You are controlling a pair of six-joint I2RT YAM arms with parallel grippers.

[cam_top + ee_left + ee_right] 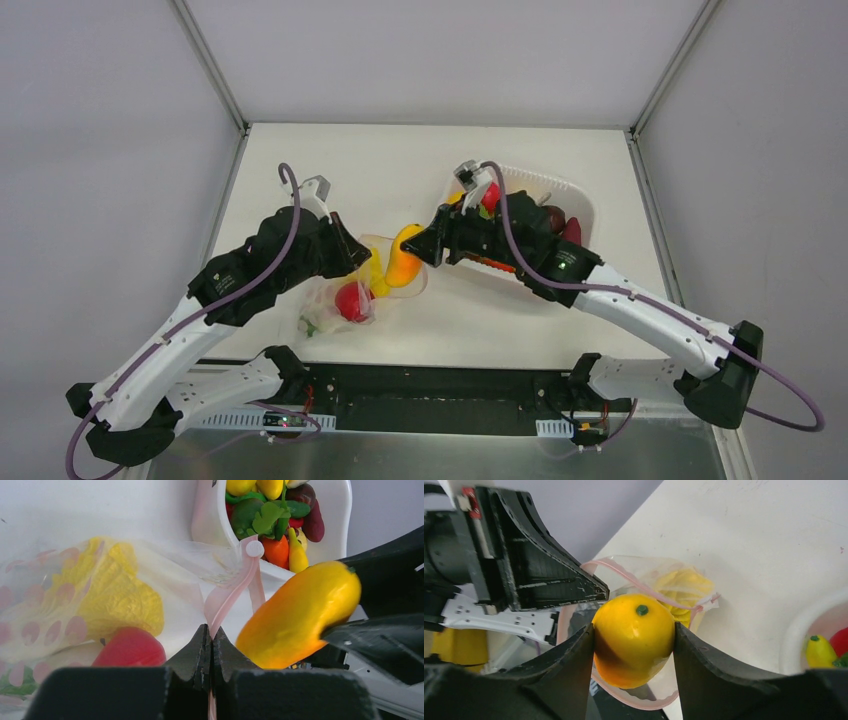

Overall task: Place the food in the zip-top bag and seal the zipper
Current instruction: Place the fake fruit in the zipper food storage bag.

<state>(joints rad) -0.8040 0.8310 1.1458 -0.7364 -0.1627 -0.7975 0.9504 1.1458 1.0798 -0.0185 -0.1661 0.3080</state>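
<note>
Top external view, left to right: left gripper (352,258), clamped shut on the pink zipper (232,587); zip-top bag (322,300) just beneath its fingers, red and yellow food inside; right gripper (428,250), pinching a yellow-orange mango (403,265) over the bag's open mouth; white basket (580,200) behind that wrist.

We see a white plastic basket (540,178) just behind the right gripper (410,258), lying under its wrist and resting on the white table (380,165). Well beyond the gripper the table ends at grey walls (430,55), with metal corner posts (212,70) on either side.
</note>
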